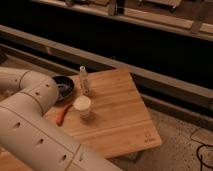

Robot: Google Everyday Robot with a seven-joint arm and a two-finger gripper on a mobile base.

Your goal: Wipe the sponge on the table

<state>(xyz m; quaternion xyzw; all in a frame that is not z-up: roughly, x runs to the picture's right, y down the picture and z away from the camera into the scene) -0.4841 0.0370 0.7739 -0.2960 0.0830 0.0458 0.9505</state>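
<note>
Bamboo planks with striped grain make up your bench (120,117), which carries a small dark logo mark (148,136) near its near right corner. The blue-grey sponge (64,90) appears to lie inside the dark round bowl (56,85) at the bench's left edge, partly cut off by your arm. Just right of the bowl a slim clear bottle (84,80) stands upright. Nearer to you a white cup (82,106) stands upright too, and a thin orange-red stick (63,113) lies at a slant just left of it. Your thick white arm (30,122) fills the near left, its joints covering the bench's left corner. Your gripper is outside the picture, somewhere past the frame's edge, so you cannot tell how its jaws stand. Speckled floor (180,130) shows to the right of the bench.
</note>
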